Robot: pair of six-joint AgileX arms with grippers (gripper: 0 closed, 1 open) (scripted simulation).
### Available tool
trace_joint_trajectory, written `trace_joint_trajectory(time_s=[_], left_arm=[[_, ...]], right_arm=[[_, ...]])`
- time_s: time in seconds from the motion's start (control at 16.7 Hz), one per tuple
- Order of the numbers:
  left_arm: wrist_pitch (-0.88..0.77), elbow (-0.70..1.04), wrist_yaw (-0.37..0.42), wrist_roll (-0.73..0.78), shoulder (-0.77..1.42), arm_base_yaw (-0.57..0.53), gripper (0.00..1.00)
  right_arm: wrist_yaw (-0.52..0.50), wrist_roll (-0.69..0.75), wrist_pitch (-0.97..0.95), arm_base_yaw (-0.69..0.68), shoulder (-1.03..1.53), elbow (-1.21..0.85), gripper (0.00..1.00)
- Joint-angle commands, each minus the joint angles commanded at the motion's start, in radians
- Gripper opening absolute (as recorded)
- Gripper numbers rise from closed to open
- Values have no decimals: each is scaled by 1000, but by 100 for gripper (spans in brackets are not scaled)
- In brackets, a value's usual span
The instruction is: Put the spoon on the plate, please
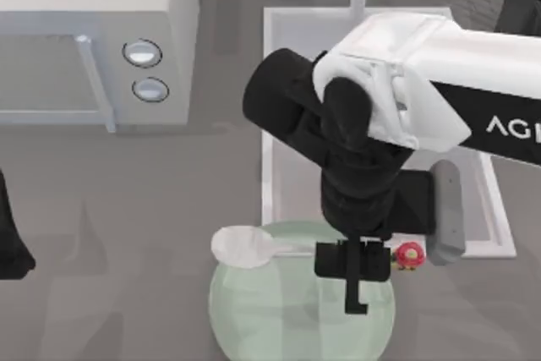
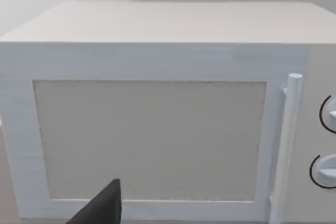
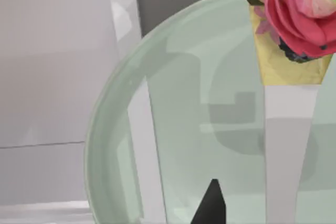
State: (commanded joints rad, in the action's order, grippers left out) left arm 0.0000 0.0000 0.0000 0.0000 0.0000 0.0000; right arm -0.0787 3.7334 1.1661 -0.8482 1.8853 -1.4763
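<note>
The white spoon hangs level just above the near-sink edge of the pale mint-green plate. Its oval bowl points toward the table's left and the pink-red ornament toward the right. My right gripper reaches down from over the sink and is shut on the thin handle at about its middle. The right wrist view shows the handle and ornament close up over the plate, with a dark fingertip at the edge. My left arm stays parked at the table's left edge.
A white sink basin lies behind the plate, under the right arm. A white microwave with two round knobs stands at the back left, and the left wrist view faces its door. Grey countertop stretches between microwave and plate.
</note>
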Motion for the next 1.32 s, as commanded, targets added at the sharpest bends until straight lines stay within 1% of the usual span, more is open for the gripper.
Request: trace_joint_trajectory(time_s=[0.36,0.84,1.26,1.32], left_arm=[[0,0,0,0,0,0,100],[0,0,0,0,0,0,100],[0,0,0,0,0,0,100],[0,0,0,0,0,0,100]], right_arm=[[21,10,-75,-13,22,3,0],[51,20,-201,-62,133,38,0],[54,20,-216,-69,166,65,0],[54,20,-216,-69,166,65,8]])
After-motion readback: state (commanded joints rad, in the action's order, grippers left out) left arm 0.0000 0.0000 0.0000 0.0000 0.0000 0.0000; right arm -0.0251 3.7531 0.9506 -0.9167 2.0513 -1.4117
